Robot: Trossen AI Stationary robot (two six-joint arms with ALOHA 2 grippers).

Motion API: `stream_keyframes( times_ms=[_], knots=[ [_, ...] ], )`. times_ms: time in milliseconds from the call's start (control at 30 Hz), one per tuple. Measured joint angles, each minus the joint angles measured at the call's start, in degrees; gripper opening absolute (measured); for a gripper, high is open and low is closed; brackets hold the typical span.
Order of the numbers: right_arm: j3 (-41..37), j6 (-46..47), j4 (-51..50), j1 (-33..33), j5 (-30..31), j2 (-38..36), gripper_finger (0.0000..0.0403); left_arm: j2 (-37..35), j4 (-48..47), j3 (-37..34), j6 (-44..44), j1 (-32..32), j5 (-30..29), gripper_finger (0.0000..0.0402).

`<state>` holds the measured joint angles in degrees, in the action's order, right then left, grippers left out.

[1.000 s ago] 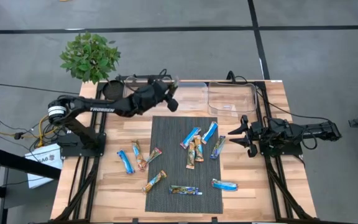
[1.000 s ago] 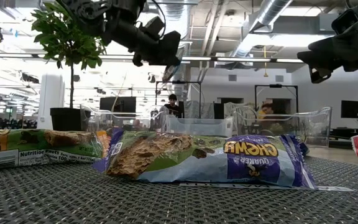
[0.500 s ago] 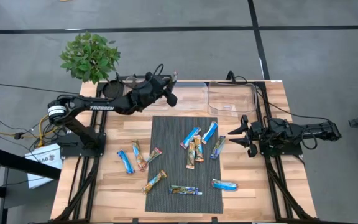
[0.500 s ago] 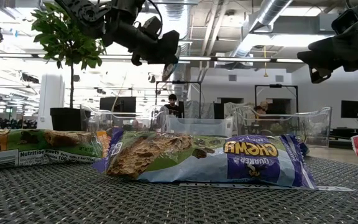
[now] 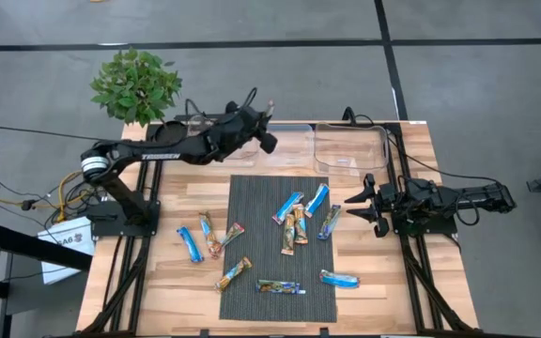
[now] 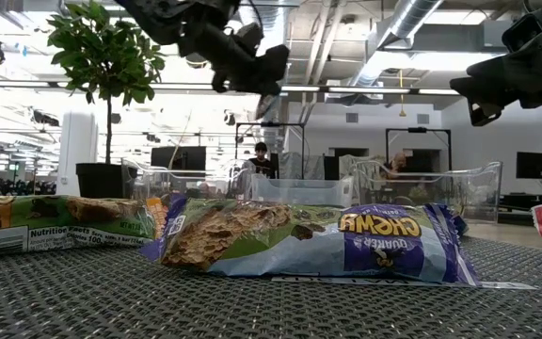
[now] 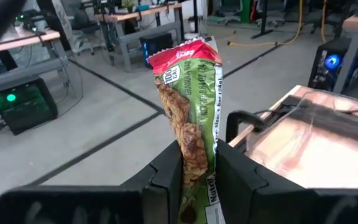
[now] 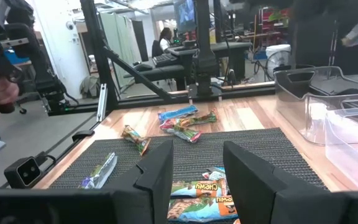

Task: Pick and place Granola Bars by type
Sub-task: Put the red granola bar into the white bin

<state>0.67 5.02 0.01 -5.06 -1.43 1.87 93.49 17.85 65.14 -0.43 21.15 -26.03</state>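
I have the left gripper clamped on one granola bar and raised over the back of the table, just at the far-left corner of the middle clear bin — the bin lies right below and slightly toward the right arm's side, so I judge the coming move to be a short carry over the rim and a drop. In the left wrist view the bar stands on end between my fingers, its long axis running straight out along them, pinched near its lower end with most of its length sticking free beyond the tips. It's a glossy wrapper, green down the body with a red top and a picture of an oat bar on the face. The right gripper waits raised at the right edge of the dark mat, fingers apart and holding nothing, just beside the cluster of bars in the mat's middle — it is the nearer arm for those. The right clear bin sits next to the middle one, behind the right arm.
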Motion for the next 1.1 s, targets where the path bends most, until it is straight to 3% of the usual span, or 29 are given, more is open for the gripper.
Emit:
stream_keyframes(
  times_ms=[300,533,867,1100],
  knots=[
    [0.01,0.0,-0.02,0.02,0.06,-0.02,0.0134,11.64,-9.64,14.35,-7.38,0.41,0.01,0.0075],
    [0.02,-0.01,-0.02,0.02,0.02,-0.01,0.0133,19.14,-17.91,20.91,-15.54,1.57,0.39,0.0075],
    [0.01,-0.01,-0.02,0.0,0.02,0.0,0.0133,22.97,-26.1,22.08,-31.73,2.92,10.86,0.0075],
    [0.01,-0.01,-0.02,0.0,0.02,0.0,0.0134,22.97,-31.6,22.1,-32.95,4.19,6.73,0.0075]
  ],
)
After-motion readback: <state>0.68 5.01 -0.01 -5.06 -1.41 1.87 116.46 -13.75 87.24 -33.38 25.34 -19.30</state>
